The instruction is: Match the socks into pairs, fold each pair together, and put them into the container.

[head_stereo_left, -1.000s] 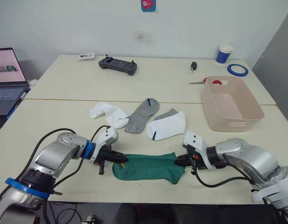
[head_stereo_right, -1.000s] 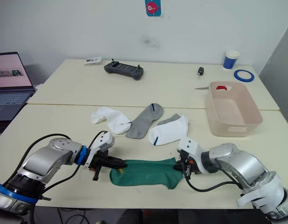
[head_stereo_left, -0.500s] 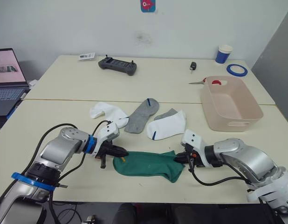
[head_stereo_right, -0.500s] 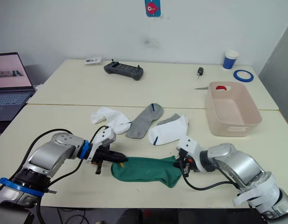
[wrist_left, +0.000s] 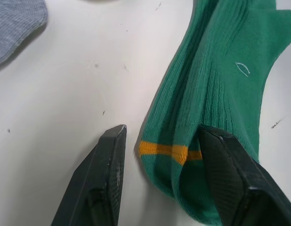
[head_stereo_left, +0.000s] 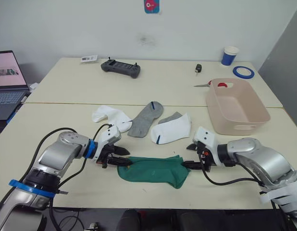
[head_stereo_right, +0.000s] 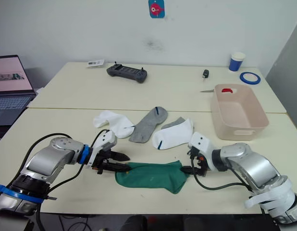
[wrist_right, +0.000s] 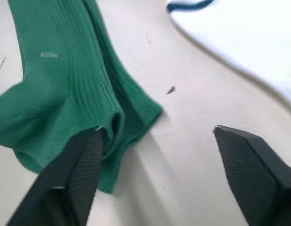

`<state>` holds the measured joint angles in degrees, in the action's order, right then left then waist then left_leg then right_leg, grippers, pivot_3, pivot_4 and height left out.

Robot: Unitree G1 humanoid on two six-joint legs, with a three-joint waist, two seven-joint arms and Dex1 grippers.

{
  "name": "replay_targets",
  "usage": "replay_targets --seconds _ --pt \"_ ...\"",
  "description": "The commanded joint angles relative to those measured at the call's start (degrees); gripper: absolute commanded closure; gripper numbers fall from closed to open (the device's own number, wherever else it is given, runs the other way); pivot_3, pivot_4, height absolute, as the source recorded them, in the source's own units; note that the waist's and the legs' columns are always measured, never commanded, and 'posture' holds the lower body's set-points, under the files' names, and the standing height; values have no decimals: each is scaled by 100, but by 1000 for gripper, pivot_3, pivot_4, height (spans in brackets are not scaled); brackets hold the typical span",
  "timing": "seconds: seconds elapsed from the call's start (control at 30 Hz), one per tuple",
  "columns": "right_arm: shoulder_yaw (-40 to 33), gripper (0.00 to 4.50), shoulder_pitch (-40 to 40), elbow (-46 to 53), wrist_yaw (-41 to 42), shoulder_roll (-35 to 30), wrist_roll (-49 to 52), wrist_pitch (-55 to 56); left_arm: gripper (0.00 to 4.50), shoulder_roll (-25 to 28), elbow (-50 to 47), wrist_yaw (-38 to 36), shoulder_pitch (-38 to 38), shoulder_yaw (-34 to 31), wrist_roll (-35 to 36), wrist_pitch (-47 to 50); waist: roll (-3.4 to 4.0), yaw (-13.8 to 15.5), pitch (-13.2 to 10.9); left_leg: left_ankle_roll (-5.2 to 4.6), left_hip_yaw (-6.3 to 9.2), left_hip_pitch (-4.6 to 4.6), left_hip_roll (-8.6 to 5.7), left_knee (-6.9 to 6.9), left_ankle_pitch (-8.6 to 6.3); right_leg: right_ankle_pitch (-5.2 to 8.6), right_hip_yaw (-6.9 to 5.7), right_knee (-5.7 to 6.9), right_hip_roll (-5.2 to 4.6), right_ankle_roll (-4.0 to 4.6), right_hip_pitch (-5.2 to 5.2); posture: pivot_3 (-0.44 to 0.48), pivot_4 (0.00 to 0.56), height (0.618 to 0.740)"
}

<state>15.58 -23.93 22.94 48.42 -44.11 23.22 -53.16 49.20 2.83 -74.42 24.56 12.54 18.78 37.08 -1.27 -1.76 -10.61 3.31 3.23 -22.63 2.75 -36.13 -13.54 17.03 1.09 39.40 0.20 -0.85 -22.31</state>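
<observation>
Socks lie on a pale desk (head_stereo_left: pixel 52 125) made of two tables pushed together, and our two arms reach in from its near edge. Close to that near edge lies the green pair (head_stereo_left: pixel 153 169), the two dark green socks laid one on the other lengthwise, not yet folded. Our left gripper (head_stereo_left: pixel 120 157) sits at the toe end, its two black fingers spread apart; in the left wrist view one finger (wrist_left: pixel 107 181) is over bare desk beside the toe and the other lies against the fabric by an orange toe stripe, gripping nothing. Our right gripper (head_stereo_left: pixel 192 155) sits at the other end of the pair, its fingers also wide apart, one at the edge of the green fabric and one over bare desk, holding nothing. Toward the middle of the desk, beyond the green pair, lie the rest, all loose and unpaired: a white sock (head_stereo_left: pixel 110 117), a grey sock (head_stereo_left: pixel 145 118), another white sock (head_stereo_left: pixel 173 129) and a second grey sock (head_stereo_left: pixel 171 117) partly under it. The pink-beige container (head_stereo_left: pixel 236 107) stands toward the right edge; we see no socks in it. We judge the task to be early: one pair matched, none folded or stored, two pairs left to match.
</observation>
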Motion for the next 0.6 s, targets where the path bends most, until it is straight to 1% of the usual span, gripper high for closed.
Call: replay_targets --seconds 0.03,0.17,0.2,0.23,0.27,0.33,0.4,0.47,0.53,0.57,0.6 --pt "-488 706 -63 173 169 -127 112 354 2132 179 -295 51 -184 -510 247 89 0 -17 0 0 -1 1 0 0 0 0 3 2 1 0 -2 0 150 740" --pt "-1025 706 372 768 297 -131 518 588 2132 87 -591 326 -352 -1370 781 209 0 1 0 0 5 -6 4 1 0 1 -5 1 2 1 -5 0 150 740" --pt "-1142 668 511 939 246 -112 581 614 2318 80 -699 432 -400 -1571 863 203 0 5 0 0 6 -7 4 2 0 1 -6 1 2 1 -4 0 150 740" --pt "-1235 857 637 1081 164 -77 618 633 2532 114 -864 465 -460 -1720 992 291 0 10 0 0 8 -7 4 2 0 1 -7 1 2 1 -4 0 150 740" --pt "-1305 1087 778 1255 87 -40 687 613 2749 153 -1101 480 -535 -1851 1160 437 0 11 0 0 9 -8 4 3 0 1 -8 -1 1 1 -3 0 150 740" --pt "-1295 1625 998 1528 -97 78 729 592 3345 225 -1655 468 -717 -1924 1392 626 0 9 0 0 6 -9 3 2 0 1 -5 -4 -3 1 -2 0 150 740" --pt "-1026 2365 1173 1700 -360 317 650 607 4004 171 -2248 546 -922 -1745 1522 719 0 7 0 0 2 -8 0 3 0 1 -2 -7 -8 0 -1 0 150 740" --pt "-547 3060 1336 1699 -520 480 335 794 4500 -7 -2574 708 -1079 -1426 1484 697 0 8 0 1 0 -5 0 3 0 1 1 -9 -8 0 2 0 150 740" --pt "-180 3766 1403 1604 -667 605 53 927 4500 -151 -2609 843 -1210 -1123 1324 592 0 8 0 1 -1 3 -1 3 1 1 2 -8 -8 0 7 0 150 740" --pt "-113 4125 1416 1568 -732 664 17 900 4500 -182 -2572 888 -1259 -996 1215 511 0 7 0 2 -1 4 -1 2 1 1 3 -3 -7 0 6 0 150 740" --pt "-56 4473 1488 1516 -815 734 -10 874 4500 -246 -2401 972 -1341 -809 964 269 0 7 0 3 -2 5 -2 1 2 0 5 1 -7 0 6 0 150 740"
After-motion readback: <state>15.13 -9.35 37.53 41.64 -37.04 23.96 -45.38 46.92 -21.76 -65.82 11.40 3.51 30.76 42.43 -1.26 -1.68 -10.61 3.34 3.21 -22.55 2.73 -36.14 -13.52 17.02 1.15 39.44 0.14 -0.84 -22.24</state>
